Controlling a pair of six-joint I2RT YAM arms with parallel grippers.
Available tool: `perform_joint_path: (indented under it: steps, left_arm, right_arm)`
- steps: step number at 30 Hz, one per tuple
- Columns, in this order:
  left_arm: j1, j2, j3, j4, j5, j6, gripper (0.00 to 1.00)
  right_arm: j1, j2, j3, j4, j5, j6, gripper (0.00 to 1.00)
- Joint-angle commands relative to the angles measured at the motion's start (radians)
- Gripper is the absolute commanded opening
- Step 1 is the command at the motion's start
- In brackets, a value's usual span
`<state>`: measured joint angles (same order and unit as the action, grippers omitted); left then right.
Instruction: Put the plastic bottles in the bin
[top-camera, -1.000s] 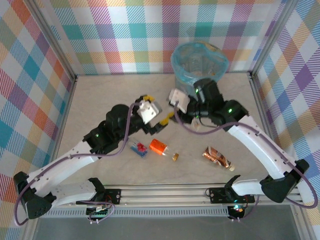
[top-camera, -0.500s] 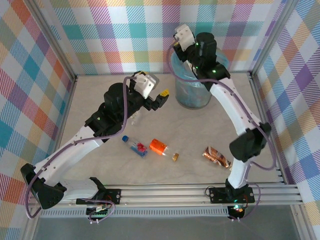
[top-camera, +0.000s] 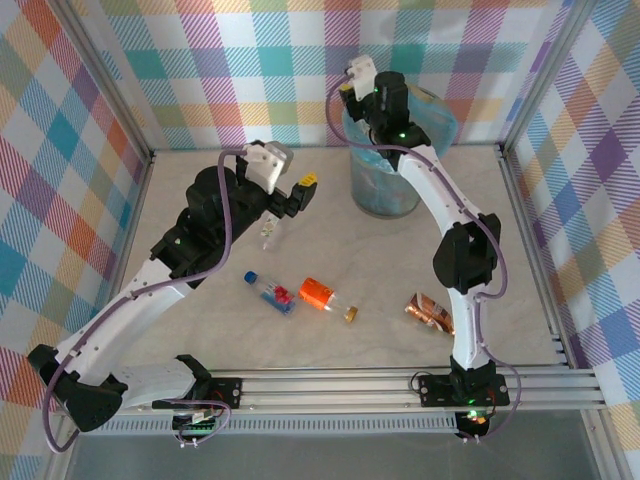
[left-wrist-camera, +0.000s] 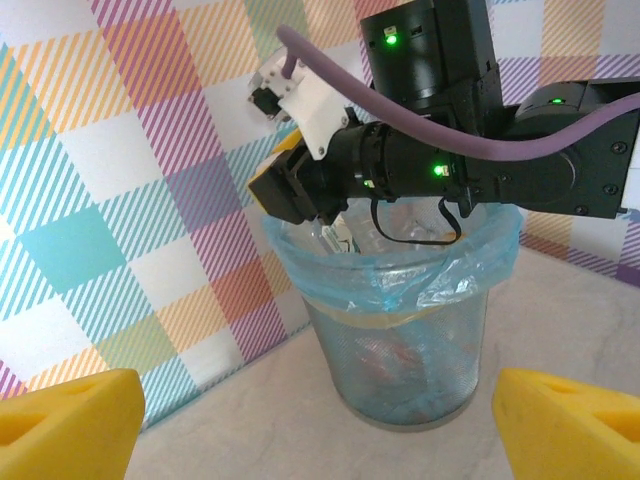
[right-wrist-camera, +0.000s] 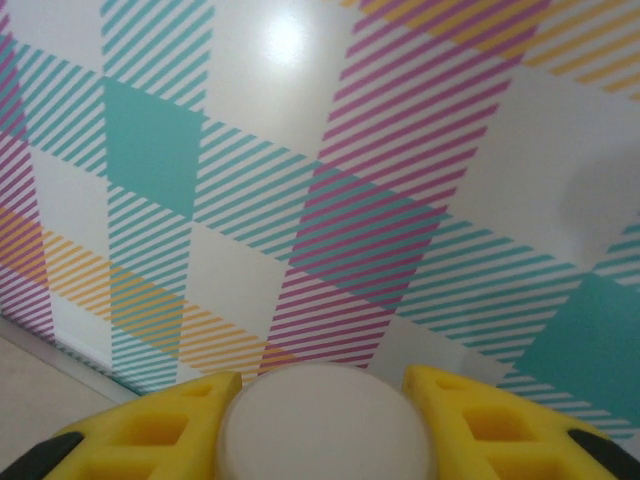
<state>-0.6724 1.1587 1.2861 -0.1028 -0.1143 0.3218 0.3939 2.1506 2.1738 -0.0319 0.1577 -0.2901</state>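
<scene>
The right fingers (right-wrist-camera: 150, 430) are closed on a bottle (right-wrist-camera: 328, 425), whose round white end sits pressed between the yellow pads. From the left wrist they are seen high over the left rim of the bin (left-wrist-camera: 400, 360), a grey mesh basket lined with a light-blue bag. The bin stands at the far edge of the desk (top-camera: 370, 260), right of the middle. The left fingers (left-wrist-camera: 70, 420) stand wide apart with nothing between them, raised above the desk and facing the bin. Four more bottles lie on the desk. A clear bottle (top-camera: 268, 232) lies beside the left arm. Toward the near edge are a blue-capped bottle (top-camera: 270, 292) with a red label and, just to its right, an orange bottle (top-camera: 320, 293). A crumpled brown bottle (top-camera: 432, 312) lies nearer the right edge, by the right arm. A small brown cap (top-camera: 351, 314) sits on the orange bottle's end.
</scene>
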Motion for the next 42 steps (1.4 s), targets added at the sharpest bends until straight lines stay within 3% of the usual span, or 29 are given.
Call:
perform_joint_path:
  steps: [1, 7, 12, 15, 19, 25, 29, 36, 42]
  left_arm:
    - [0.013, -0.015, -0.017, -0.012, 0.012, -0.019, 0.9]
    - [0.019, -0.011, -0.013, -0.018, 0.019, -0.02, 0.9]
    - [0.022, -0.009, -0.011, -0.02, 0.022, -0.024, 0.9]
    - [0.023, -0.007, -0.012, -0.023, 0.018, -0.024, 0.9]
    - [0.025, -0.003, -0.01, -0.024, 0.01, -0.027, 0.9]
    - [0.035, 0.009, -0.007, -0.05, -0.007, -0.067, 0.9]
    - [0.045, 0.013, -0.007, -0.085, -0.015, -0.089, 0.9]
    - [0.114, 0.032, 0.011, -0.202, -0.019, -0.263, 0.91]
    - [0.149, 0.016, -0.012, -0.256, 0.039, -0.33, 0.91]
  right_arm:
    - [-0.022, -0.03, -0.072, 0.068, 0.025, 0.08, 0.38]
    - [-0.026, -0.072, -0.136, 0.095, 0.041, 0.124, 0.59]
    - [-0.02, -0.095, -0.067, 0.081, 0.02, 0.144, 0.65]
    - [-0.013, -0.089, 0.004, 0.052, 0.013, 0.138, 0.63]
    - [-0.007, -0.066, 0.078, -0.013, -0.024, 0.138, 0.53]
    - [0.0, -0.074, 0.094, -0.147, -0.054, 0.175, 0.45]
    - [0.047, -0.13, 0.078, -0.244, -0.102, 0.16, 0.47]
    - [0.171, -0.237, -0.004, -0.386, -0.107, 0.074, 0.55]
    - [0.201, -0.387, -0.16, -0.538, -0.065, 0.202, 0.6]
